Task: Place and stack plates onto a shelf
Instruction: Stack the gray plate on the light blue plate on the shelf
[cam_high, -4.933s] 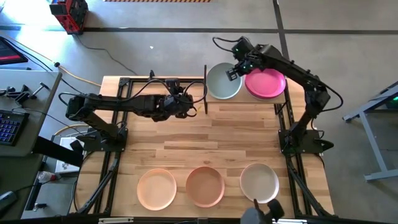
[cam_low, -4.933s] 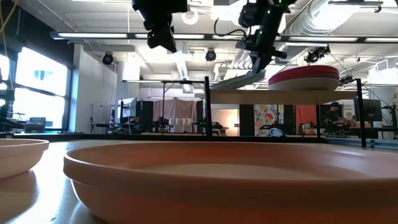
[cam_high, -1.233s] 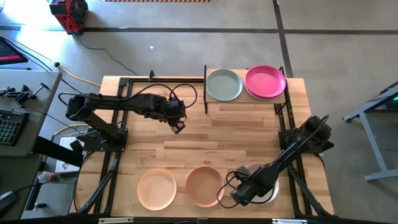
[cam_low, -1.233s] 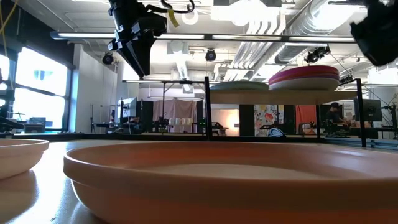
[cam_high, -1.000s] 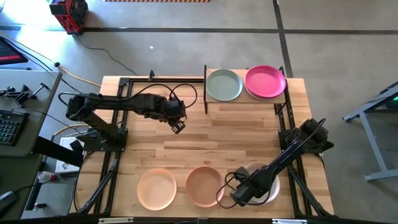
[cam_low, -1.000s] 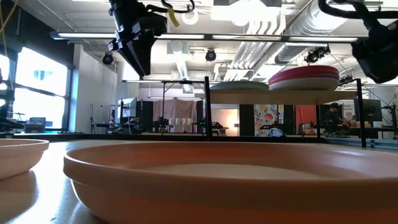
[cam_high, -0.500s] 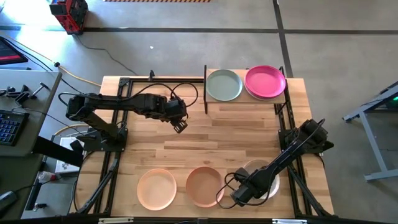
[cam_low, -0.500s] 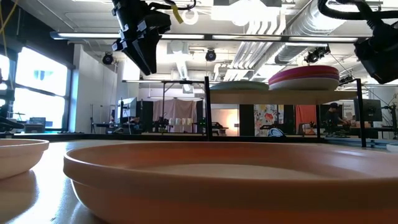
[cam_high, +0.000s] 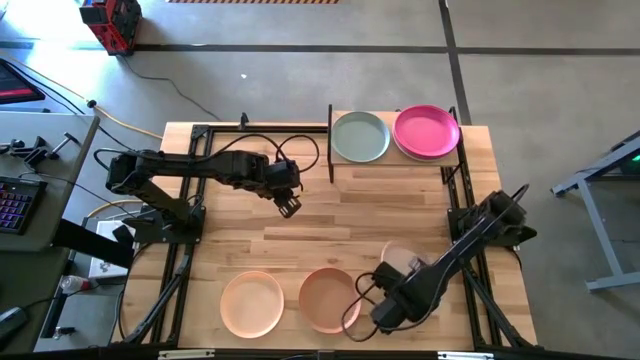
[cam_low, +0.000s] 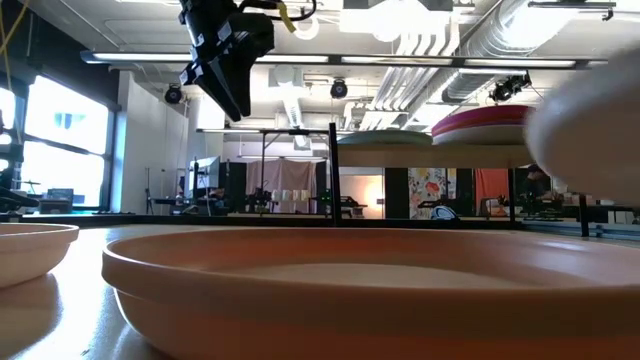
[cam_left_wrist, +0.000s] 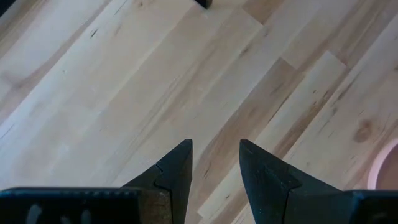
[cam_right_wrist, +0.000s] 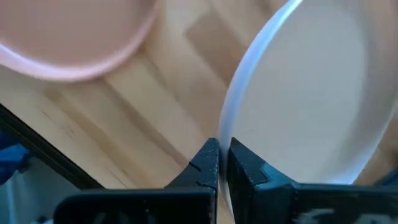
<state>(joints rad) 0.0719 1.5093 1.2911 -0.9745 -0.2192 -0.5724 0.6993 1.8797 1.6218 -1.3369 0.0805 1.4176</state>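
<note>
My right gripper (cam_right_wrist: 219, 149) is near the table's near right edge (cam_high: 398, 282), shut on the beige-grey plate (cam_right_wrist: 298, 93), which appears raised and blurred at the right of the low view (cam_low: 590, 130). The peach plate (cam_high: 252, 303) and the terracotta plate (cam_high: 330, 298) rest on the tabletop by the near edge. On the shelf (cam_high: 392, 160) at the far edge sit a pale blue-green plate (cam_high: 360, 136) and a magenta plate (cam_high: 427, 131) on top of a stack. My left gripper (cam_high: 290, 206) hangs open over the table's middle left, touching nothing. My right gripper pinches the beige-grey plate's rim (cam_right_wrist: 222, 124) between its two fingers, one on the inner face and one on the outer. The plate is lifted clear of the table and tilted, extending away from the fingers.
Bare slatted tabletop (cam_high: 380, 215) lies between the near row of plates and the shelf. Black frame rails (cam_high: 455, 200) run along the table's left and right sides. The shelf's black post (cam_high: 330, 145) stands at its left end.
My right gripper has come down from the shelf to the near right and picked up the beige-grey plate. The plate has left the tabletop, tipped up, and now shows in the low view. My left gripper has come down and shifted a little.
</note>
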